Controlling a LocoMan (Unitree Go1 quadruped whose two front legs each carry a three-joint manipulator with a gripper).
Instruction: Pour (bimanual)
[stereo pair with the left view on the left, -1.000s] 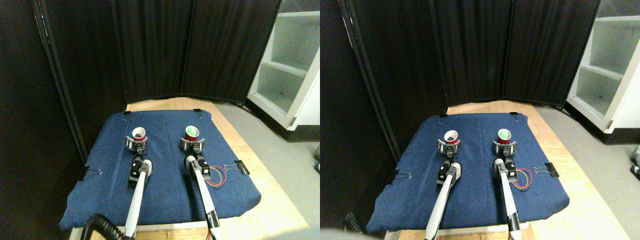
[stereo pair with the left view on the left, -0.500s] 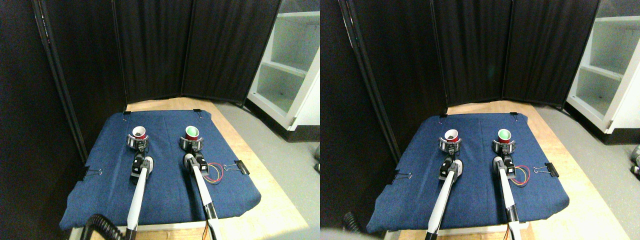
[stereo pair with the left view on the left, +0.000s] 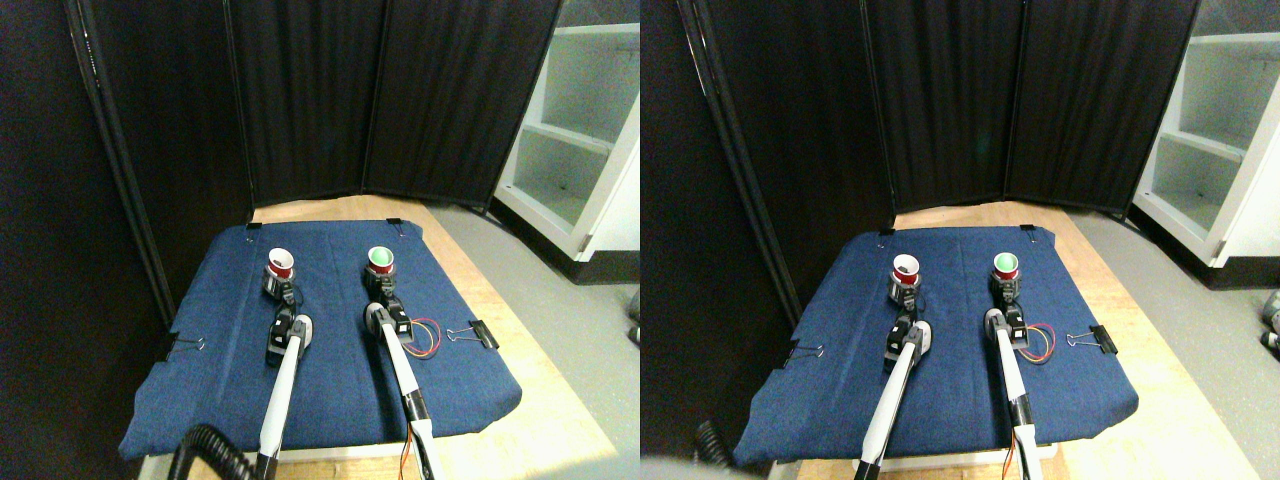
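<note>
Gripping the red cup (stereo pair with the left view on the left: 281, 266) with the left gripper (stereo pair with the left view on the left: 281, 289) and the green-lined cup (stereo pair with the left view on the left: 380, 261) with the right gripper (stereo pair with the left view on the left: 382, 288), both upright over the blue cloth (stereo pair with the left view on the left: 330, 380). Sitting side by side, well apart, red cup lying left of the green-lined one.

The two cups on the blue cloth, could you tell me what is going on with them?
Each manipulator reaches to one cup on the blue cloth. The left gripper is at the base of the red cup, and the right gripper is at the green-lined cup. Both cups stand upright and apart, so nothing is being poured yet. Whether either cup is off the cloth cannot be told.
</note>
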